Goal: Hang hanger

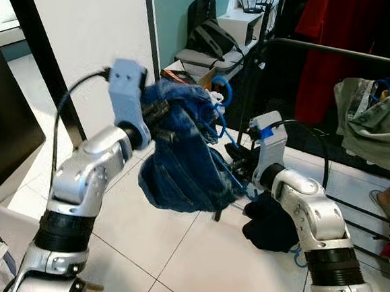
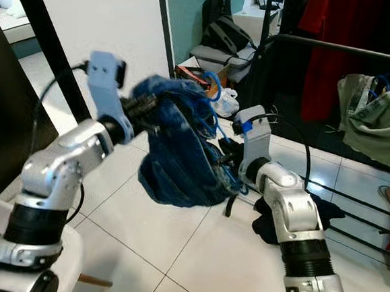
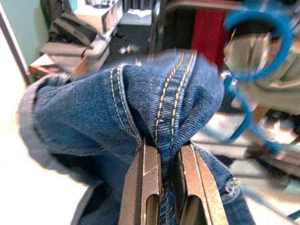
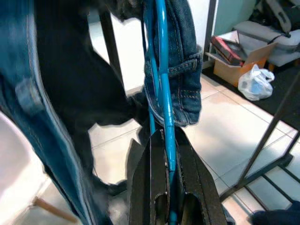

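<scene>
Left gripper pinches jeans | right gripper clamps blue hanger | I judge hanging on rail remains undone.

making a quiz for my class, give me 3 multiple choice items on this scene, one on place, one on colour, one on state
1. Where is the clothes rail?
A. ahead, to the robot's right
B. behind the left arm
C. lying on the floor

2. What colour is the hanger?
A. red
B. blue
C. white

3. What is the left gripper doing?
A. hanging open
B. holding the hanger
C. pinching the jeans

Answers: 1 A, the bar runs across the upper right; 2 B, its rod and hook are blue; 3 C, denim is squeezed between its fingers, while the right gripper clamps the hanger.
</scene>
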Available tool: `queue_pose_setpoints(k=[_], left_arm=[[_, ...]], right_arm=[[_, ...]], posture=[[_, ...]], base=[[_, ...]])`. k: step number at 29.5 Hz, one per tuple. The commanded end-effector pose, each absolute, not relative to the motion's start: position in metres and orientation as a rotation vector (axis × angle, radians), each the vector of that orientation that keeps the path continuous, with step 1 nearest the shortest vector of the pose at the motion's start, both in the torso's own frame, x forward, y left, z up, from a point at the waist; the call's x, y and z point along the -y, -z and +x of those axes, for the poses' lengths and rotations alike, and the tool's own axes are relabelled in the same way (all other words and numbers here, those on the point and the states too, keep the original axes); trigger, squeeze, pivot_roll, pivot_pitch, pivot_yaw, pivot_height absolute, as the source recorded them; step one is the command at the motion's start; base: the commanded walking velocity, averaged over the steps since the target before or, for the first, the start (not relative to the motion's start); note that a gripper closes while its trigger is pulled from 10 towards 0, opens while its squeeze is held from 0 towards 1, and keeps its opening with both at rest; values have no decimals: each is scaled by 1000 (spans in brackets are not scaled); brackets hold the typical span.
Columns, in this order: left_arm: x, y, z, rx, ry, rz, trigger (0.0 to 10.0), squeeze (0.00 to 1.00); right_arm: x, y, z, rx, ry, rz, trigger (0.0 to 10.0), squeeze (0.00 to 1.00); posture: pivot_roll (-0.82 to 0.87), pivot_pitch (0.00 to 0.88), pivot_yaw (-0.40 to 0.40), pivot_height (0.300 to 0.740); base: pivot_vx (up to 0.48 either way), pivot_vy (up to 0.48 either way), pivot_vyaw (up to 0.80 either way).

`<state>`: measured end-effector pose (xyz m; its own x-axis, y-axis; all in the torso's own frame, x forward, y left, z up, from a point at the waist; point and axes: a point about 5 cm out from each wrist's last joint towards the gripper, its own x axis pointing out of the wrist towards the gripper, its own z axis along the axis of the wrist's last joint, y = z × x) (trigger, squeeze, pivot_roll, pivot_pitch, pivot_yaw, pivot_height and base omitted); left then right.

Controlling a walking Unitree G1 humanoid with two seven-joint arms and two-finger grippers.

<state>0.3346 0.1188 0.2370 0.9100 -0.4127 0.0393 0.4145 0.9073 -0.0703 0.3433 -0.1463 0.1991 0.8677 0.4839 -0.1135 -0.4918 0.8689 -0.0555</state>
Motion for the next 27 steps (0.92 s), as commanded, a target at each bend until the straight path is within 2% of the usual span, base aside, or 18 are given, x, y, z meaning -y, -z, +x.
queue_pose_setpoints(k=[1,5,6,7,8,10,11,13,14,15,20,22,27], left_arm=[[-123,-235,334,19,417,-40,0,0],[-121,-226,334,-11,418,9,0,0],[-118,-218,335,-31,416,65,2392,0],[-118,-218,335,-31,416,65,2392,0],[-115,-214,335,-39,419,87,3412,0],[-115,-214,335,-39,419,87,3412,0],[-112,-213,334,-30,428,107,5294,0],[-112,-213,334,-30,428,107,5294,0],[-108,-215,333,-15,445,103,7765,0],[-103,-220,331,18,464,86,9412,0],[-98,-227,330,57,486,70,9725,0],[-84,-241,322,141,583,34,10000,0],[-68,-243,311,167,709,45,10000,0]], right_arm=[[142,-214,344,-19,-525,-58,10000,0],[140,-220,342,14,-544,-39,10000,0],[137,-223,340,33,-564,-28,10000,0],[137,-223,340,33,-564,-28,10000,0],[135,-224,339,37,-579,-27,10000,0],[135,-224,339,37,-579,-27,10000,0],[133,-224,339,33,-591,-31,10000,0],[133,-224,339,33,-591,-31,10000,0],[130,-222,338,24,-603,-39,10000,0],[126,-219,337,15,-618,-44,10000,0],[122,-218,336,9,-631,-46,10000,0],[116,-216,336,3,-651,-48,10000,0],[112,-215,335,4,-662,-44,10000,0]], posture=[[-39,0,68,740],[-44,0,69,740],[-50,0,71,740],[-50,0,71,740],[-50,0,71,740],[-50,0,71,740],[-50,0,70,740],[-50,0,70,740],[-49,0,68,740],[-49,0,68,740],[-49,0,68,740],[-45,0,66,740],[-45,0,66,740]], base=[[0,0,0],[0,0,0],[0,0,0],[0,0,0],[0,0,0],[0,0,0],[0,0,0],[0,0,0],[0,0,0],[0,0,0],[0,0,0],[0,0,0],[0,0,0]])
